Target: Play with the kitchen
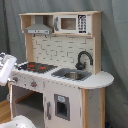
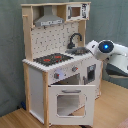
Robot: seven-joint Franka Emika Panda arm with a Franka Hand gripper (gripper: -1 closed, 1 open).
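- The tall white-and-pale-wood toy kitchen [image 2: 57, 65] stood at centre in both exterior views.
- The white arm [image 2: 107, 52] hovered by its sink end, at the second exterior view's right.
- Gripper state: open, holding nothing.

I am finding no readable text, label, brand or number anywhere in either exterior view. I am seeing small light marks on a dark keypad panel [image 1: 82, 23] at about one o'clock on the kitchen [image 1: 60, 65], but I am not making out any characters there.
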